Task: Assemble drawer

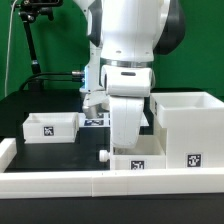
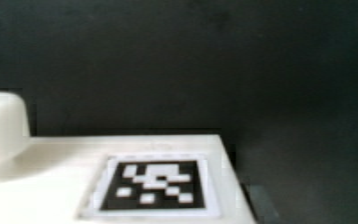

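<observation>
White fencing (image 1: 60,184) is lying in front of the drawer box (image 1: 185,125), and just beside that box the gripper (image 1: 125,143), its jaws hidden so I cannot tell their state, is down at a tagged drawer panel (image 1: 138,164) on the black table (image 1: 50,108), probably already holding it, while a green curtain (image 1: 50,40) is hanging behind the box.

A white robot arm (image 1: 130,60) is seen at the middle of a black table (image 1: 40,105). Its lower end is hidden behind a low white box (image 1: 138,163) that is marked with a tag. A small white knob (image 1: 104,156) is seen at that box's end. A shallow open tray (image 1: 50,127) is set toward the exterior view's left and a taller open box (image 1: 185,120) toward its right. A long white rail (image 1: 100,185) is laid along the front.
</observation>
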